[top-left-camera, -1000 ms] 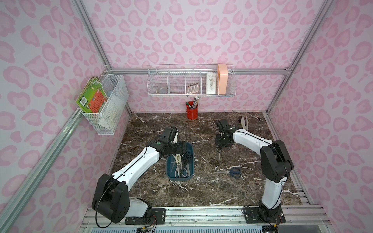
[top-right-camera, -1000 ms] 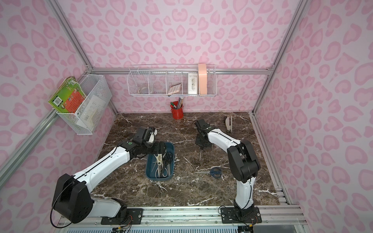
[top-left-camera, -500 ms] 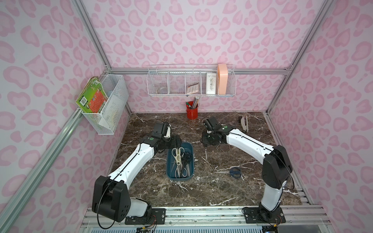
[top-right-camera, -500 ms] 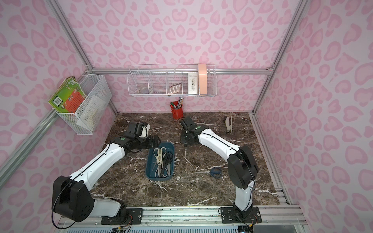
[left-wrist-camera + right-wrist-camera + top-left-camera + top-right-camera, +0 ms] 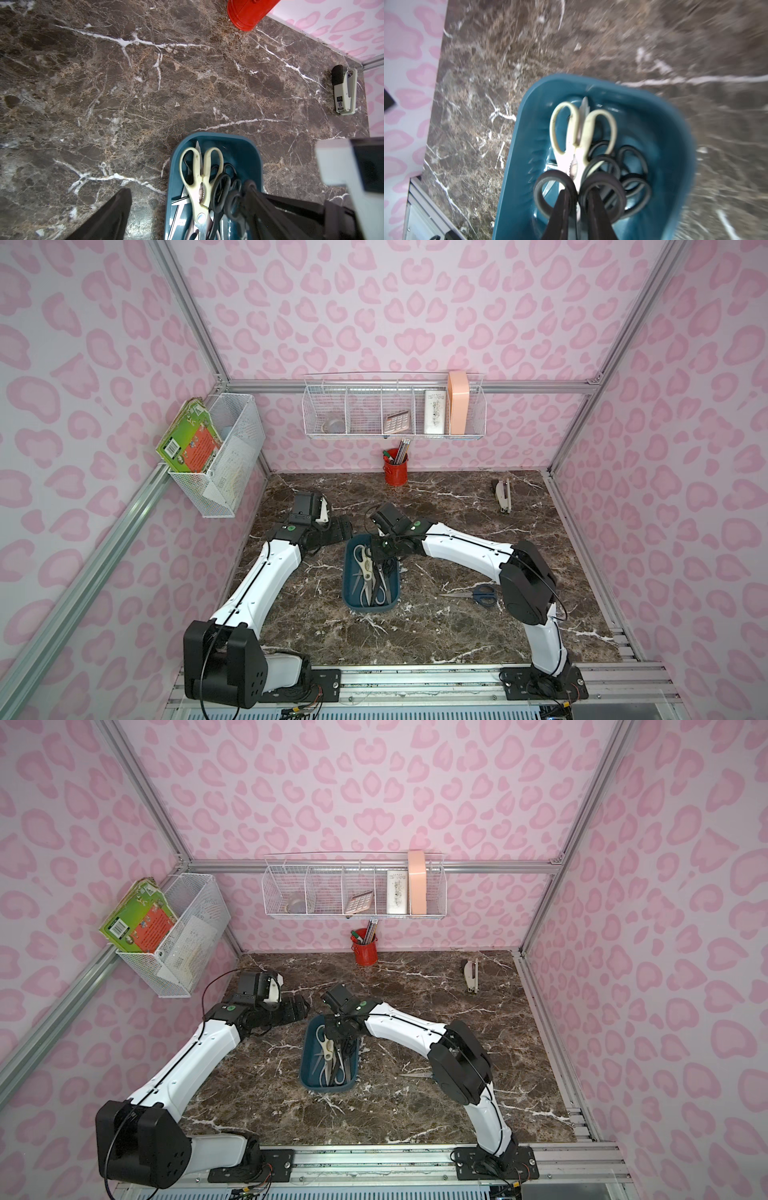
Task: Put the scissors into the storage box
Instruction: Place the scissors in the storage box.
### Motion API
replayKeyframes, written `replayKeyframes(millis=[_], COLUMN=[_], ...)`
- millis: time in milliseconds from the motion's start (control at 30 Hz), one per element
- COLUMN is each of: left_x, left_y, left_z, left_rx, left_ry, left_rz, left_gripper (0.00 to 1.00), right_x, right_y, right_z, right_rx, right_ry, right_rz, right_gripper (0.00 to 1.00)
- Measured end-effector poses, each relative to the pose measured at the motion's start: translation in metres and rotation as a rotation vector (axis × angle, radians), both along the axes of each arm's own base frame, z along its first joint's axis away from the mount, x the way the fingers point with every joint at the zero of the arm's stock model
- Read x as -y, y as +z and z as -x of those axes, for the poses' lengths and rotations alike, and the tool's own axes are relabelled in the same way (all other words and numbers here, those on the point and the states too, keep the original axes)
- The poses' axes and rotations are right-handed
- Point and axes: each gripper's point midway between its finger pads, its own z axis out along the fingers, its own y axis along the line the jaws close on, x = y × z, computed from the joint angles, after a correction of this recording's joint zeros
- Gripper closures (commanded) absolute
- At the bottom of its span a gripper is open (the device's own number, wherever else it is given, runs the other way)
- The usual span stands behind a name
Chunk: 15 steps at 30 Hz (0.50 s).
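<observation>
Over storage box (image 5: 517, 145), right hand (image 5: 577, 196) pinching black scissors (image 5: 554, 173), grip plain only wrist-side

The left arm (image 5: 266, 576) stretches far and toward the centre, left gripper (image 5: 338, 529) pointing down, jaws apart. The right arm (image 5: 461, 549) reaches leftward, right gripper (image 5: 579, 195) pointing down, jaws pinched on black scissors (image 5: 604, 187).

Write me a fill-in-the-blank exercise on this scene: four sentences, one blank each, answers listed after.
The pen cup standing on the table is ____.
The loose scissors lying on the table have ____ handles.
The carried pair in the right gripper has ____ handles.
The cream-handled scissors lie ____ the storage box.
Missing words: red; blue; black; inside.
</observation>
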Motion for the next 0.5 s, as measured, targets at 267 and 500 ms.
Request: replayKeyframes(millis=[267, 500], left_x=[0.000, 0.000], left_y=[-0.003, -0.003], left_z=[0.001, 0.001], left_rx=[-0.007, -0.008], left_ry=[0.001, 0.001], left_rz=[0.000, 0.000], left_gripper=[0.10, 0.10], right_x=[-0.013, -0.013], right_y=[-0.018, -0.001], right_z=[-0.001, -0.003], right_rx=[-0.005, 0.020], right_ry=[0.022, 0.042], right_rz=[0.036, 0.030], right_gripper=[0.72, 0.60])
